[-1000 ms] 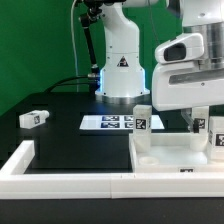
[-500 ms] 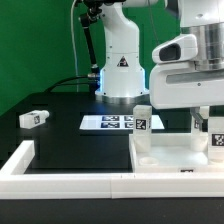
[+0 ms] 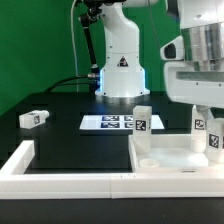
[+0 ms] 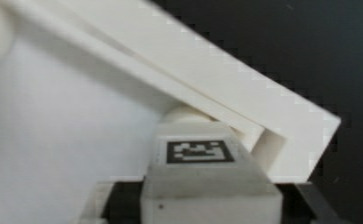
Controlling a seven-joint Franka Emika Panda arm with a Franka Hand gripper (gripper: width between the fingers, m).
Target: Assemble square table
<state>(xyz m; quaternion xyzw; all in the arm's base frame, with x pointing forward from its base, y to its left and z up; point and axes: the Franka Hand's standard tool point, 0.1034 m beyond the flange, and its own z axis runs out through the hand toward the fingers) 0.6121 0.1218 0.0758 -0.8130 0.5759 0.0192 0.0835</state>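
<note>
Field note: gripper [image 4: 199, 203] clenched on leg block [image 4: 199, 152].
I read it at the slab's [image 3: 170, 158] three o'clock side; loose leg [image 3: 33, 118] lies nine o'clock of marker board [image 3: 106, 122].

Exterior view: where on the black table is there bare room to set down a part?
Bare black table lies between the loose leg block, the marker board and the front border wall. It is crowded at the exterior view's right: there the square slab, its upright legs and the tool, closed on one leg, stand close together.
</note>
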